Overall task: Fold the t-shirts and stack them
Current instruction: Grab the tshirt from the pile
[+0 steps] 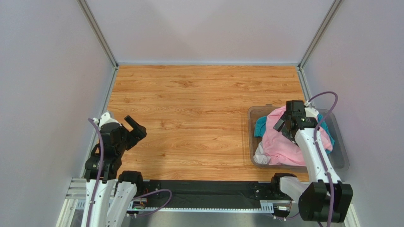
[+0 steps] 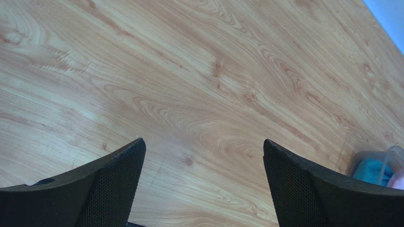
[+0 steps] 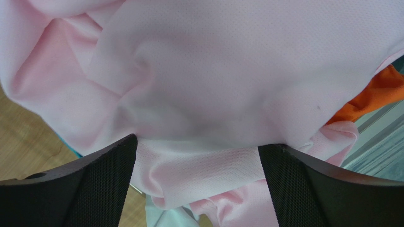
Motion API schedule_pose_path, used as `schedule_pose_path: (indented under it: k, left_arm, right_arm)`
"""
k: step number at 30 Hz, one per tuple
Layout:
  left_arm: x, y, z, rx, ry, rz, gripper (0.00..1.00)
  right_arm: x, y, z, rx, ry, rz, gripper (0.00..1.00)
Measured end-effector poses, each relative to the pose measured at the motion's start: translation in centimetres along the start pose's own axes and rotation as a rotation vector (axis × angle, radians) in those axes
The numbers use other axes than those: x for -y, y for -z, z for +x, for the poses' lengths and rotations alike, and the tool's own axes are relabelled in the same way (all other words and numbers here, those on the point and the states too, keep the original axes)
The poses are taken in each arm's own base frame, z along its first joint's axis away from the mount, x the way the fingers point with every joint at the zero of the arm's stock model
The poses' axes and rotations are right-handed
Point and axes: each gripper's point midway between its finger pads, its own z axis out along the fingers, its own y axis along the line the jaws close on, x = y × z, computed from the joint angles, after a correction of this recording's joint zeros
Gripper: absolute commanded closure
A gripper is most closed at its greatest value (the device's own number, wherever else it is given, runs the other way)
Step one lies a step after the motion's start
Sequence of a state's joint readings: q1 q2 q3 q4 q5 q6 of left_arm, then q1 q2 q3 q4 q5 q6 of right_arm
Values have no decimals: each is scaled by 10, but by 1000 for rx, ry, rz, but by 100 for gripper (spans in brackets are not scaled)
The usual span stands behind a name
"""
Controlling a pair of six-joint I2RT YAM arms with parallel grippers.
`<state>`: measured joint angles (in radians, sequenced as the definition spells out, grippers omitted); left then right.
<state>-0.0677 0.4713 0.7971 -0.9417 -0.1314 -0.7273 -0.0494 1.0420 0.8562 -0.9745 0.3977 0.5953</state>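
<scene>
A crumpled light pink t-shirt (image 1: 280,142) lies on top of the heap in the clear bin. A teal shirt (image 1: 260,126) and a white one (image 1: 261,153) show at the heap's left edge. The right wrist view is filled by the pink shirt (image 3: 213,61), with an orange shirt (image 3: 379,92) at its right. My right gripper (image 1: 284,120) is open, pressed down onto the heap, with a fold of pink cloth between its spread fingers (image 3: 197,139). My left gripper (image 1: 135,130) is open and empty above the bare table at the left (image 2: 204,144).
The clear plastic bin (image 1: 342,161) stands at the table's right side near the front; its corner with teal cloth shows in the left wrist view (image 2: 377,170). The wooden table (image 1: 199,104) is walled by grey panels on three sides.
</scene>
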Motion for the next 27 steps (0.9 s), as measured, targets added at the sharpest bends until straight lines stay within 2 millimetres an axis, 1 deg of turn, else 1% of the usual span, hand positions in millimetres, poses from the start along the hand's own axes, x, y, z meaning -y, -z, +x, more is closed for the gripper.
schedule_pose_path:
  k: [1,4,5,7,8,9,10,13,14,18,23,27]
  left_arm:
    - [0,0,0,-1,0,1,0]
    - [0,-1,2,-7,0,5,0]
    - [1,-1,3,-8,0,7,0]
    - [1,-1,3,-10,0,11,0]
    - [2,-1,3,-9,0,14,0]
    - [2,-1,2,-8,1,17,0]
    - [3,-1,2,-7,1,18,0]
    - [3,-1,2,-7,1,18,0]
    - [3,-1,2,-7,1,19,0]
    - [3,-1,1,-4,2,21,0]
    - [3,-2,2,-5,1,20,0]
    - [2,-3,4,-10,1,17,0]
  right_arm:
    - [-1,-6,0,-6,-2,18,3]
    - [-2,-18,-2,-17,-5,67,16]
    - [-2,-21,-3,-17,-9,79,29]
    - [-3,-24,-6,-11,-21,96,44]
    - [-3,-25,-7,-4,-29,100,57]
    - [-2,-25,-9,4,-39,106,61]
    - [-2,-24,-10,12,-45,107,69]
    - [-3,-20,-16,41,-61,93,84]
    - [-3,-18,-18,53,-68,84,100]
    - [-4,-4,-30,121,-96,32,100]
    - [-6,21,-51,206,-123,-41,98]
    - [-11,55,-76,285,-147,-122,97]
